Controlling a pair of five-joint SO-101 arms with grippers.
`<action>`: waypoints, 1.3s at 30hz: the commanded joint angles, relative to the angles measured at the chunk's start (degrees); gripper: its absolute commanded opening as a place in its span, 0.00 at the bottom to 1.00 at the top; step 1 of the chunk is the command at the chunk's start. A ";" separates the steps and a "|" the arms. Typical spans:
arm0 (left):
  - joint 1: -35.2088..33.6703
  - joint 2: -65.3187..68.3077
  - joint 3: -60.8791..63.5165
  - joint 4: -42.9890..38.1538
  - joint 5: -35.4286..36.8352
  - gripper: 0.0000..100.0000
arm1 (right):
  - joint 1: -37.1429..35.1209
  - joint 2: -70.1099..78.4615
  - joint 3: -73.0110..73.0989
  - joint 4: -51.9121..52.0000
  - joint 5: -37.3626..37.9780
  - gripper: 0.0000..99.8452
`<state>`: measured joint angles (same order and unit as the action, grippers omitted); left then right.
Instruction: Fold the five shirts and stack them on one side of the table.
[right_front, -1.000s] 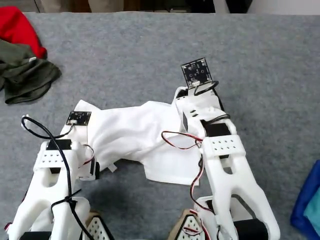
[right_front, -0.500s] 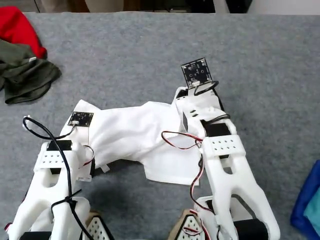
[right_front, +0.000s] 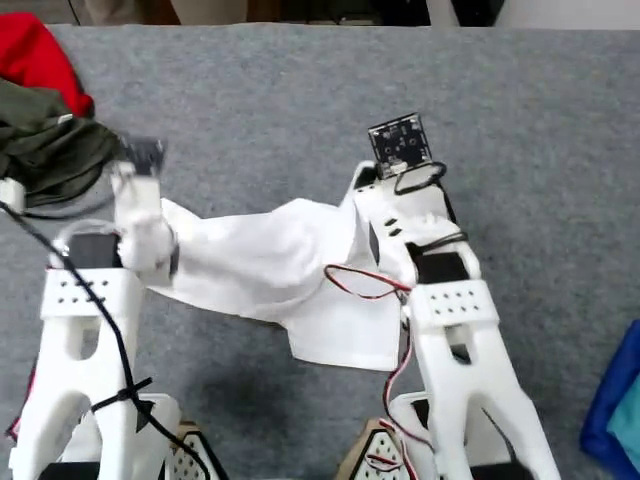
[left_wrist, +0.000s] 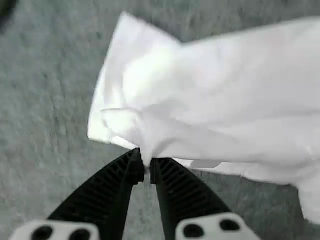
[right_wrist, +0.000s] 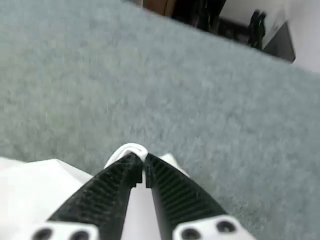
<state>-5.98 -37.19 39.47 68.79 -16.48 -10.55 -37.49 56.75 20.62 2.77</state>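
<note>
White shirt (right_front: 270, 265) lay rumpled on the grey table (right_front: 520, 120), slung between both arms. Left gripper (left_wrist: 145, 162) was clamped on a pinch of its edge near a corner; right gripper (right_wrist: 142, 160) was closed on a thin white hem at the other end.

Judged light, limp and creasing easily, with no stiffness to hold a fold. Best taken at corners or seams and kept taut.

Sleeves and collar could not be made out among the folds, and the right arm covered part of the cloth. Blue garment (right_front: 615, 400) was cut off at the edge. Farther off, a green garment (right_front: 50, 150) and a red garment (right_front: 35, 55) lay heaped, partly out of frame.
</note>
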 joint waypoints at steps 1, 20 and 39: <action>1.67 1.10 -15.30 0.70 0.00 0.02 | -0.48 -7.25 -6.55 0.26 -0.18 0.00; 1.41 5.58 -74.90 10.55 14.86 0.02 | 3.91 -8.31 -79.69 36.75 -0.26 0.00; -6.24 4.79 -72.88 31.91 14.86 0.02 | 10.15 22.20 -130.86 61.98 2.29 0.00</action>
<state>-9.49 -31.56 -37.98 100.18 -2.07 -1.23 -16.66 -72.66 82.42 4.44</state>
